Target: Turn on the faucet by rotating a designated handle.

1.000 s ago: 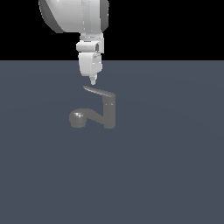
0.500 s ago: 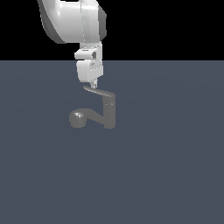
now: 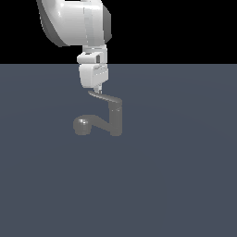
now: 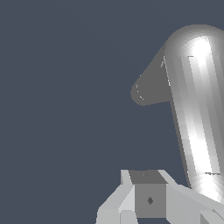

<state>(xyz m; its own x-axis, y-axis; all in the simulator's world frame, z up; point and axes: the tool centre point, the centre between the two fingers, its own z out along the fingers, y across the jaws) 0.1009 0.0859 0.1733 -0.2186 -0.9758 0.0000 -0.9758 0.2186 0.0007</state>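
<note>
Dull grey metal faucet (image 3: pixel 111 121) is standing near the middle of the flat slate-blue floor (image 3: pixel 185 185), upright cylindrical body at centre, bent spout with its round head (image 3: pixel 81 125) reaching toward 9 o'clock in the exterior view. The handle (image 3: pixel 105 96), a thin flat tapered lever, is sitting on top of the body; its long axis is running from the body out toward roughly 10 o'clock, free tip at the exterior view's left.

The white gripper (image 3: pixel 97 88) is hanging straight above that free tip, fingers pointing down, with the lever lying at its 6 o'clock. The fingertips are appearing to touch or nearly touch the tip; contact cannot be confirmed at this resolution.

In the wrist view the handle (image 4: pixel 194 109) is showing as a bright rounded bar running lengthwise beside the gripper's fingers (image 4: pixel 148 199), and the darker body (image 4: pixel 148 89) is standing beyond it.

Claw state: fingers are looking drawn close together with nothing between them, yet neither view is showing the gap plainly, so cannot tell for certain.

Judgement: the arm is positioned for a sideways push on the lever tip, swinging it about the body's vertical axis. Risk: fingertip slipping over the thin tip.
</note>
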